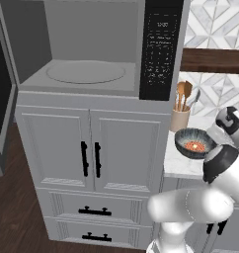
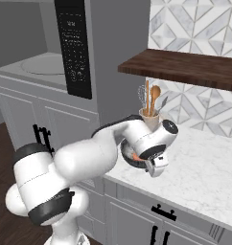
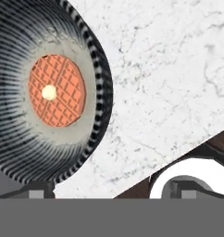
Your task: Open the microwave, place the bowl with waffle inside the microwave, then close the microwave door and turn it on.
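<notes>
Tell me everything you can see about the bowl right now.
The bowl is small, round and dark blue-grey, with fine pale ribbed streaks running to its rim and a lighter grey bottom. It looks like glazed ceramic. It sits upright on the white marble counter, near the edge, in front of the tan utensil cup. Inside lies a round orange waffle with a pale dab at its centre.

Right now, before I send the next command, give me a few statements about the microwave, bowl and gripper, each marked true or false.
1. The microwave door stands open. True.
2. The bowl sits on the turntable. False: it rests on the marble counter.
3. The waffle lies in the bowl. True.
4. The gripper is shut on the bowl's rim. False: it is open, above the bowl.
5. The utensil cup stands behind the bowl. True.
</notes>
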Tool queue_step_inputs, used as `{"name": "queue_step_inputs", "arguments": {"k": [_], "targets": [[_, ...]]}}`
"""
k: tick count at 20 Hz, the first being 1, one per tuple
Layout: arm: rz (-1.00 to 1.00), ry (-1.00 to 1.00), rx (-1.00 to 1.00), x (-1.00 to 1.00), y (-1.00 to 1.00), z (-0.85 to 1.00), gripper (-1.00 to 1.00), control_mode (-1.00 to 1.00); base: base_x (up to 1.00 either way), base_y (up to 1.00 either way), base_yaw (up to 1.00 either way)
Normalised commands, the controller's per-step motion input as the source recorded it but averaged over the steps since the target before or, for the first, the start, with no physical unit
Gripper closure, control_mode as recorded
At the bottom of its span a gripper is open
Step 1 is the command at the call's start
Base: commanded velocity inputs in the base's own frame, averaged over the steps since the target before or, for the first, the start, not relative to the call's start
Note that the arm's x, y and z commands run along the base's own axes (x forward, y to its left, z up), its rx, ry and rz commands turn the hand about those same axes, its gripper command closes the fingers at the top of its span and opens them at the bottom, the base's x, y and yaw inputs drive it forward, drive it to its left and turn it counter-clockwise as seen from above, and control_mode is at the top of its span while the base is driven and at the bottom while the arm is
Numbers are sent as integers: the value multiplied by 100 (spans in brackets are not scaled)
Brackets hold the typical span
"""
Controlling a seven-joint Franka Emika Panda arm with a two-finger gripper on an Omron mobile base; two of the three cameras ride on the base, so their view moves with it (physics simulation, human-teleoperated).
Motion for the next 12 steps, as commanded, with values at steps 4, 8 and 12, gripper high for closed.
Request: {"name": "queue_step_inputs", "arguments": {"k": [4,8,12], "targets": [[0,2,4,45,-19,-34,-100,-100,0,0,0],[0,5,1,44,-20,-39,-100,-100,0,0,0],[0,3,3,36,-23,-32,-100,-100,0,0,0]]}}
